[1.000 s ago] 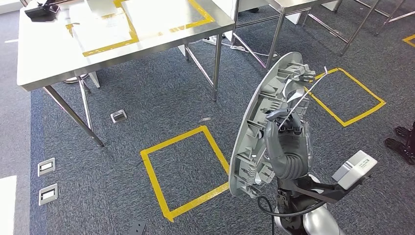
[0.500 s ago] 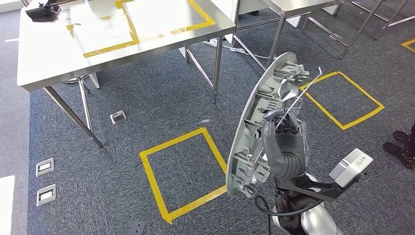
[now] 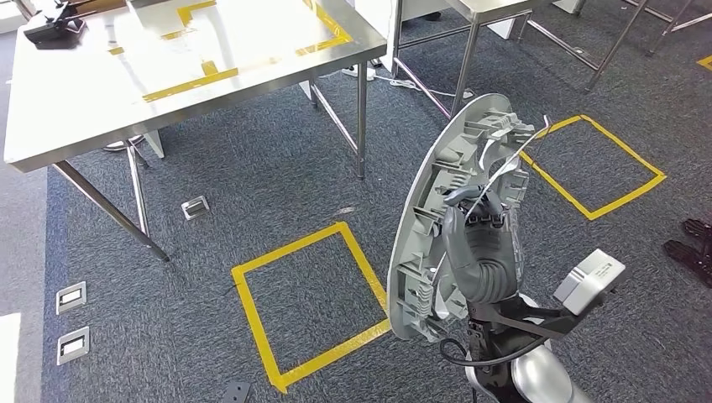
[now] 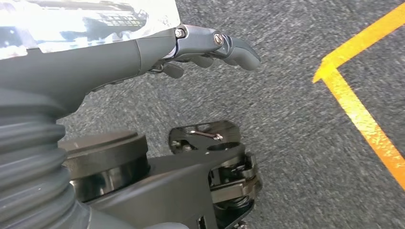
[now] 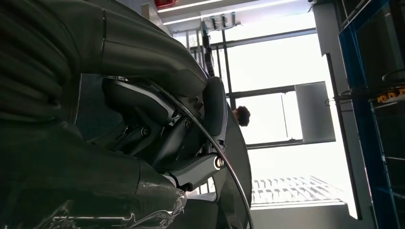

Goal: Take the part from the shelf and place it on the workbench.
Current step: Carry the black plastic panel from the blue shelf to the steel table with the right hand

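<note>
My right hand [image 3: 483, 248] grips a large grey oval plastic part [image 3: 437, 193] and holds it upright on edge, ribbed inner side facing me, with a thin white strip sticking out near its top. The right wrist view has the dark fingers [image 5: 210, 109] curled around the thin strip. At the upper left stands the steel workbench [image 3: 101, 117], marked with yellow tape, well apart from the part. My left hand [image 4: 200, 45] hangs over the carpet with its fingers loosely extended and nothing in them.
A yellow tape square [image 3: 311, 294] lies on the carpet between me and the workbench, another yellow tape square [image 3: 592, 164] to the right. A black device [image 3: 50, 29] sits on the bench's far corner. A second table's legs [image 3: 470, 50] stand behind. A person's shoes [image 3: 693, 243] are at the right edge.
The whole picture has shifted: the camera has moved and the workbench looks a little nearer and further left. My right hand still holds the part the same way.
</note>
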`<act>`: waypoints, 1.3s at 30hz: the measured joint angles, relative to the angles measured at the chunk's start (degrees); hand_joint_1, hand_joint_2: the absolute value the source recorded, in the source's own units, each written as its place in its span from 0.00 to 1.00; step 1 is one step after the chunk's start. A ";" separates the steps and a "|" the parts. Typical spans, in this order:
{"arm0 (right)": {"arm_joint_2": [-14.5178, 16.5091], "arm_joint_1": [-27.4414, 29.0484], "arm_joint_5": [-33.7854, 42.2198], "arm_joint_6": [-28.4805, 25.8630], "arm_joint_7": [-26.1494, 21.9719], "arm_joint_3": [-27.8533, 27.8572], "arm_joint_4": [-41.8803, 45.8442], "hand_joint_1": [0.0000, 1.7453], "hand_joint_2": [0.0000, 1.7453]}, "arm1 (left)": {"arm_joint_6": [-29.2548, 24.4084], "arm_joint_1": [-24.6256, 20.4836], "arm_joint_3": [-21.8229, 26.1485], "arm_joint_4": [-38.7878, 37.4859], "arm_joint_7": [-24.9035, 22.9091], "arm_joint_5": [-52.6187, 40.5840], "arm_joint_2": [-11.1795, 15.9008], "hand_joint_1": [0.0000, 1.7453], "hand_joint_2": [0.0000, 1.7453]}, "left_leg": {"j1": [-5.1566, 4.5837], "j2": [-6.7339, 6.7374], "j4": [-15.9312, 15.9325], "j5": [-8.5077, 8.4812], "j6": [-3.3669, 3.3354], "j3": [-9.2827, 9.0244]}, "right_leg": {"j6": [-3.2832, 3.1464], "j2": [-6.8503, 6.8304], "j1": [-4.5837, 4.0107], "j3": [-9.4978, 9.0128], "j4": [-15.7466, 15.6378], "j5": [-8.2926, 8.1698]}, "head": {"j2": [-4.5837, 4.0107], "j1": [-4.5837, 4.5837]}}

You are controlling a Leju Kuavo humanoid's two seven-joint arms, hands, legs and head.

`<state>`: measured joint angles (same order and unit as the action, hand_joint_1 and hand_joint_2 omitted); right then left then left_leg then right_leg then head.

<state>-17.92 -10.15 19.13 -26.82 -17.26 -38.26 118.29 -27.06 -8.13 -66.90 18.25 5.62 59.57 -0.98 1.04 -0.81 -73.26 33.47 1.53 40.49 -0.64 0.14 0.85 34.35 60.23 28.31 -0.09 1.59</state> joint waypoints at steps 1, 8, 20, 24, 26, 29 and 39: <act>0.00 0.02 0.07 0.03 -0.04 -0.01 -0.03 1.00 1.00 | 0.00 0.00 0.00 0.00 0.00 -0.01 0.01 0.00 1.00 | -0.31 0.00 3.22 -2.74 -0.60 -0.93 | -0.01 0.04 -0.15 -0.52 -0.02 0.34 | 0.00 -0.01; 0.00 0.01 0.44 0.36 -0.23 0.00 -0.22 1.00 1.00 | -0.07 -0.10 0.00 -0.04 -0.13 -0.20 0.30 0.00 1.00 | -1.32 0.09 13.47 -6.18 -2.96 -4.85 | 1.66 -0.06 -0.20 -1.12 -0.16 1.59 | 0.00 0.06; 0.08 -0.92 0.88 2.22 0.11 -0.45 -0.91 1.00 1.00 | 0.06 -0.27 0.00 -0.03 -0.49 -0.43 0.22 0.00 1.00 | -1.03 -0.24 13.30 -3.23 -1.87 -7.33 | 1.75 0.12 -0.21 2.91 1.02 -2.14 | 0.00 0.35; 0.26 -1.50 0.96 2.85 0.73 -0.83 -1.03 1.00 1.00 | 0.14 -0.35 0.00 -0.02 -0.58 -0.67 0.21 0.00 1.00 | -0.98 -0.11 12.14 -2.05 -0.77 -6.86 | 0.44 -0.04 -0.04 2.32 0.02 -1.84 | 0.00 0.08; 0.44 -1.95 0.96 3.24 0.89 -1.10 -1.13 1.00 1.00 | 0.16 -0.35 0.00 -0.02 -0.57 -0.86 0.23 0.00 1.00 | -0.90 -0.02 6.82 0.56 -0.32 -4.34 | -0.02 -0.27 0.08 1.80 -0.28 -1.66 | 0.00 -0.12; 0.69 -2.41 1.03 3.73 1.04 -1.56 -1.51 1.00 1.00 | 0.17 -0.22 0.00 -0.03 -0.64 -0.85 0.25 0.00 1.00 | -0.80 0.00 -1.65 2.50 0.05 0.67 | -0.27 -0.38 0.07 1.32 -0.29 -1.23 | 0.00 -0.20; 1.28 -4.14 1.77 4.68 1.67 -3.16 -2.98 1.00 1.00 | 0.20 -0.42 -0.02 -0.03 -0.94 -1.08 0.30 0.00 1.00 | -0.76 -0.07 13.47 -5.48 -2.07 -5.13 | 2.29 -0.16 0.00 0.23 0.28 0.55 | 0.00 -0.17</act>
<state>-16.64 -14.30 20.90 -22.14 -15.58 -41.41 115.31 -26.86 -8.55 -66.93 18.22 4.68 58.49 -0.69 0.28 -0.88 -59.79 27.99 -0.53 35.36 1.65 -0.02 0.84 34.58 60.51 28.86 -0.09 1.42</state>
